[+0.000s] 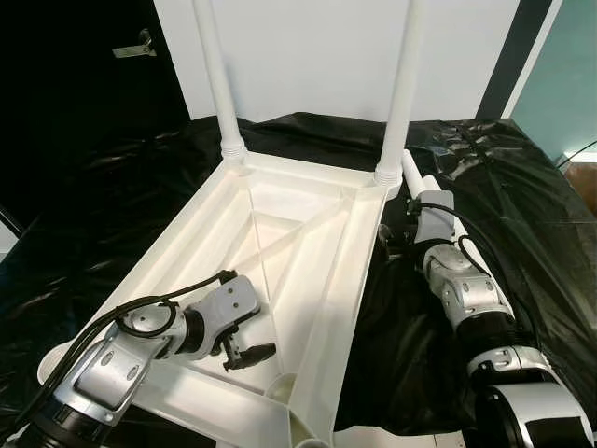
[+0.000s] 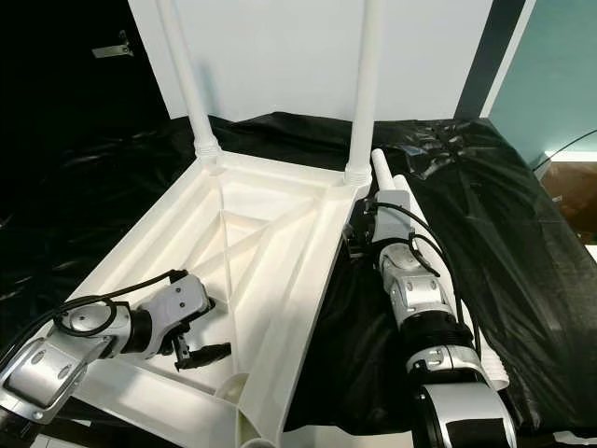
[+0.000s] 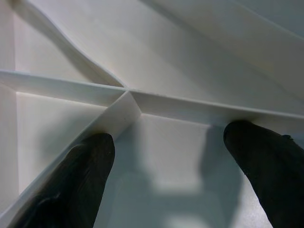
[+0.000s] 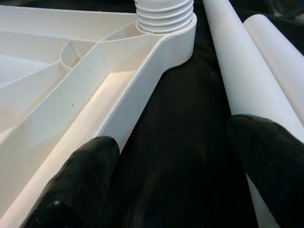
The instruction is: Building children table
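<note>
A white plastic children's table top lies upside down on black sheeting, ribs facing up. Two white legs stand screwed into its far corners. Two loose white legs lie on the sheet just right of the far right corner. My left gripper is open, low inside the near part of the underside, its fingers straddling a junction of ribs. Open as well, my right gripper sits on the sheet between the table's right rim and the loose legs.
Black plastic sheeting covers the whole work surface. A round open leg socket shows at the near right corner of the top. A white wall stands behind, with a dark panel at the left.
</note>
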### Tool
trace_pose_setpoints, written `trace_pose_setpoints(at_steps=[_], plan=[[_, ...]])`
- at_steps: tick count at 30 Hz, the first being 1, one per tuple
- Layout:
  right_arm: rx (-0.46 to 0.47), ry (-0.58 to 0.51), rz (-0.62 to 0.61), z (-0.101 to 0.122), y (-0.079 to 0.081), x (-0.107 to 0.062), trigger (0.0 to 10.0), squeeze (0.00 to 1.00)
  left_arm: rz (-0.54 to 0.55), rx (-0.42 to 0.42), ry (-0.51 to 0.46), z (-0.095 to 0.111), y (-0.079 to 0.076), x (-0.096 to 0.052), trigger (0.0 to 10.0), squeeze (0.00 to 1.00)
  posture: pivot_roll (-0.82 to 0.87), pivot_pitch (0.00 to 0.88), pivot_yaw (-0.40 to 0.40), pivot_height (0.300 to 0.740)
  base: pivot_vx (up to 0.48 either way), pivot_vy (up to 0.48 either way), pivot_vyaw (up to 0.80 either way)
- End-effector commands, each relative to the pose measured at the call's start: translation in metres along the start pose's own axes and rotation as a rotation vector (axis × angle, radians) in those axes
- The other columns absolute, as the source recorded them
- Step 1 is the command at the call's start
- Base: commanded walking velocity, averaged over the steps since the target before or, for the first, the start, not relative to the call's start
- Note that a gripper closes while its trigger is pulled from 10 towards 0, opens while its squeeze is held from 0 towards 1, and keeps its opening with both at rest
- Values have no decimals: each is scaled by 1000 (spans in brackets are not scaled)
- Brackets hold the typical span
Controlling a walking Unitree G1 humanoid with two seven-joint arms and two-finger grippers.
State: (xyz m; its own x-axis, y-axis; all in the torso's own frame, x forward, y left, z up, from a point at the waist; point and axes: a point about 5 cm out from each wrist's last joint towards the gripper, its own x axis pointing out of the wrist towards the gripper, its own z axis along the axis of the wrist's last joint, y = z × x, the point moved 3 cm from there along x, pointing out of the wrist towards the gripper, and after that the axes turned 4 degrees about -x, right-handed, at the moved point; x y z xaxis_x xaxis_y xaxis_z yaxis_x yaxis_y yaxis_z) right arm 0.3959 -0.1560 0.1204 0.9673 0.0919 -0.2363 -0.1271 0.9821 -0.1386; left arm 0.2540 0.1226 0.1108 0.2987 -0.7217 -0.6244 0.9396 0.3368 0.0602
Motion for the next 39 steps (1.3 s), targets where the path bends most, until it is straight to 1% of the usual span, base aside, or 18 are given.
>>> trace_pose_setpoints(at_steps=[1, 2, 4, 5, 10, 12, 13, 14, 16, 18, 19, 21, 25, 27, 30, 32, 33, 39], plan=[[-4, -16, 152, 3, 36, 4, 10000, 0, -40, 64, -111, 31, -9, 6, 10000, 0, -31, 1, 12, 740, 0, 0, 0], [-4, -16, 152, 3, 36, 4, 10000, 0, -40, 64, -111, 31, -9, 6, 10000, 0, -31, 1, 12, 740, 0, 0, 0], [5, -16, 175, 3, 38, 7, 10000, 0, 28, 73, -141, 40, 1, 10, 10000, 0, -32, 0, 13, 740, 0, 0, 0], [5, -16, 175, 3, 38, 7, 10000, 0, 28, 73, -141, 40, 1, 10, 10000, 0, -32, 0, 13, 740, 0, 0, 0], [34, -46, 227, 12, 44, 12, 10000, 0, 138, 55, -163, 48, 20, 17, 10000, 0, -44, 3, 21, 740, 0, 0, 0], [32, -49, 235, 12, 44, 13, 10000, 0, 154, 54, -163, 49, 24, 17, 10000, 0, -44, 3, 21, 740, 0, 0, 0], [14, -33, 201, 9, 41, 15, 10000, 0, 218, 44, -177, 53, 37, 15, 10000, 0, -43, 4, 20, 740, 0, 0, 0], [14, -33, 201, 9, 41, 15, 10000, 0, 218, 44, -177, 53, 37, 15, 10000, 0, -43, 4, 20, 740, 0, 0, 0], [7, -22, 178, 7, 38, 16, 10000, 0, 265, 39, -187, 55, 46, 12, 10000, 0, -41, 3, 18, 740, 0, 0, 0], [-33, -22, 136, 6, 31, 16, 10000, 0, 281, 40, -186, 54, 50, 8, 10000, 0, -41, 4, 16, 740, 0, 0, 0], [-82, -29, 77, 5, 22, 15, 10000, 0, 285, 50, -174, 50, 53, 3, 10000, 0, -39, 5, 15, 740, 0, 0, 0], [-92, -32, 52, 4, 19, 15, 10000, 0, 287, 55, -168, 48, 55, 2, 10000, 0, -39, 5, 15, 740, 0, 0, 0], [-114, -80, -69, 8, -1, 7, 10000, 0, 281, 45, -191, 45, 61, -12, 10000, 0, -36, 7, 11, 740, 0, 0, 0], [-115, -92, -88, 8, -4, 5, 10000, 0, 279, 43, -196, 45, 62, -15, 10000, 0, -36, 8, 13, 740, 0, 0, 0], [-116, -143, -139, 10, -16, -7, 10000, 0, 232, 8, -266, 50, 62, -32, 10000, 0, -39, 9, 17, 740, 0, 0, 0], [-98, -168, -154, 11, -21, -16, 10000, 0, 202, 9, -277, 49, 60, -41, 10000, 0, -42, 9, 20, 740, 0, 0, 0], [-98, -168, -154, 11, -21, -16, 10000, 0, 202, 9, -277, 49, 60, -41, 10000, 0, -42, 9, 20, 740, 0, 0, 0], [-60, -245, -162, 22, -27, -38, 10000, 0, 71, 15, -161, 20, 37, -54, 10000, 0, -40, 5, 22, 740, 0, 0, 0]])
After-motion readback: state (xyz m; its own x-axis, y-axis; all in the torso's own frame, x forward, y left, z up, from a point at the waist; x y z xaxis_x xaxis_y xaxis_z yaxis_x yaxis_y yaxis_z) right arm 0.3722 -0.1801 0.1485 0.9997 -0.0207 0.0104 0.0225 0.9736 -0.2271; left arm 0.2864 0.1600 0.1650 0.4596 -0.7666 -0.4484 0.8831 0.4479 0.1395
